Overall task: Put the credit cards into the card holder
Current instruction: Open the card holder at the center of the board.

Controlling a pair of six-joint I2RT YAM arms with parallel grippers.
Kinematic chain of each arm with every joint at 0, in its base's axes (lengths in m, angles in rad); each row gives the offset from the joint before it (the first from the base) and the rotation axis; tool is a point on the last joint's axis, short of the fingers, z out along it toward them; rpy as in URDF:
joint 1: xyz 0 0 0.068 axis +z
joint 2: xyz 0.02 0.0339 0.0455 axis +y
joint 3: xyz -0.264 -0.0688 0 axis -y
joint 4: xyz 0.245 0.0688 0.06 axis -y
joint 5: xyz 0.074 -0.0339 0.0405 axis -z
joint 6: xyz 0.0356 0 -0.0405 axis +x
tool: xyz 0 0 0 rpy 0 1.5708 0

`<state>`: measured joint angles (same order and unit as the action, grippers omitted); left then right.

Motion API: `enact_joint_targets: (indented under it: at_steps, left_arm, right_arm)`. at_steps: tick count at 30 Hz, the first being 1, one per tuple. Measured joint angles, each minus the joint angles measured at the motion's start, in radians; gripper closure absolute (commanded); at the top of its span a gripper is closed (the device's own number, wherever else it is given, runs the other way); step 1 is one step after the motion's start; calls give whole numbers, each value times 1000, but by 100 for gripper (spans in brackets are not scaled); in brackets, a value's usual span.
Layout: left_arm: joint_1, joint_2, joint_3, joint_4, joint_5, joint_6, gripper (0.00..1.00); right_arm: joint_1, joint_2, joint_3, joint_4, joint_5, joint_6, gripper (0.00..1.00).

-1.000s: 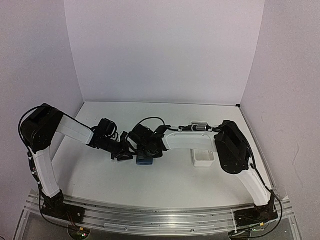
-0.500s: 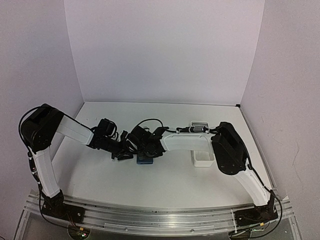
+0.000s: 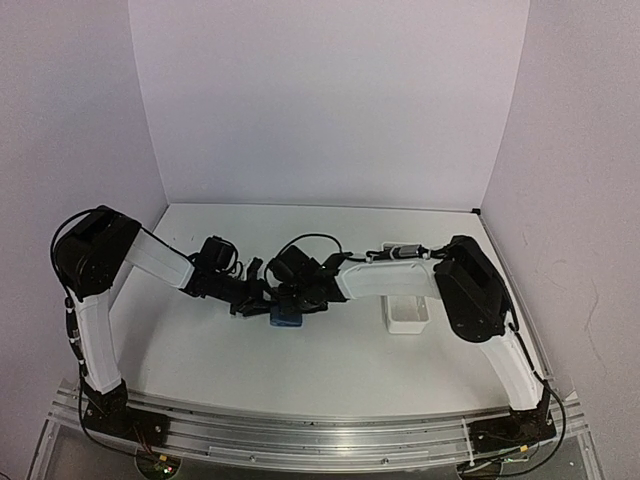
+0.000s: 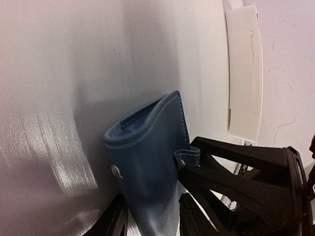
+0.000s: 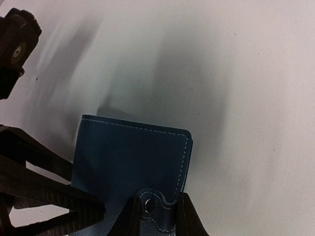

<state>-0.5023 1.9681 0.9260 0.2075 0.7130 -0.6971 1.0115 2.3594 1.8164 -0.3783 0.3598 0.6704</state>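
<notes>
Right wrist view, item one: right tool (image 5: 157, 219), bottom centre of the frame, jaws drawn narrow and pinching the snap tab (image 5: 151, 202) of the card holder (image 5: 130, 155). The card holder is blue with pale stitching and folded shut. It fills the lower middle of the frame against the white counter (image 5: 236, 73), with its shadow just above it.

Left wrist view, item two: left tool (image 4: 150, 223), bottom centre, fingers (image 4: 112, 219) partly open around the lower end of the card holder, closing on it. The holder stands on edge between them, and its curled upper rim shows a paler lining. The right tool's black frame is at lower right, at the tab. Whether the holder touches the counter cannot be told. A long white tray (image 4: 243, 73) is at upper right, well apart.

Top external view: both tools meet at frame centre on the holder. The tray is right of centre, partly under the right arm.
</notes>
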Motion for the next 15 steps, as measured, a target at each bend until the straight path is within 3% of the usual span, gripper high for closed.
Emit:
enact_joint_targets:
  at_steps: [3, 7, 15]
  left_arm:
    - [-1, 7, -5, 1, -9, 4, 99]
    - [1, 14, -5, 1, -7, 18, 100]
    - [6, 9, 4, -43, -7, 52, 100]
  right_arm:
    - [-41, -85, -192, 186, -147, 48, 100]
    - [-82, -124, -304, 352, -282, 97, 100]
    - [-92, -147, -378, 443, -312, 141, 100]
